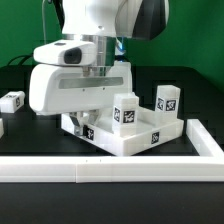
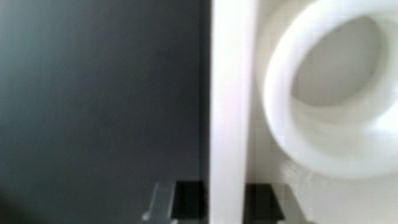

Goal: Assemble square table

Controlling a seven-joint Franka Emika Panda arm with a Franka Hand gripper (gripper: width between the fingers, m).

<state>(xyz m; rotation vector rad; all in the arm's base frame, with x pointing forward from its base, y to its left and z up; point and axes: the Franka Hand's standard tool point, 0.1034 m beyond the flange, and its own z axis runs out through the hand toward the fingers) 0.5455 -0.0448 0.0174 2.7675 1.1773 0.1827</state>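
Observation:
The square table's white slab [image 1: 135, 142] lies upside down on the black table, with a tag on its near side. Two white tagged legs [image 1: 126, 110] [image 1: 167, 99] stand upright in it. My gripper [image 1: 88, 118] reaches down onto the slab's corner at the exterior view's left. In the wrist view the slab's thin white wall [image 2: 238, 100] runs straight between my dark fingers [image 2: 192, 202], and the gripper [image 2: 233, 206] is shut on that wall. A round corner socket [image 2: 334, 85] lies just beside the wall.
A loose tagged leg [image 1: 12, 100] lies on the black table at the exterior view's left. The long white L-shaped border rail [image 1: 110, 168] runs along the front and up the exterior view's right side [image 1: 205, 140], close to the slab.

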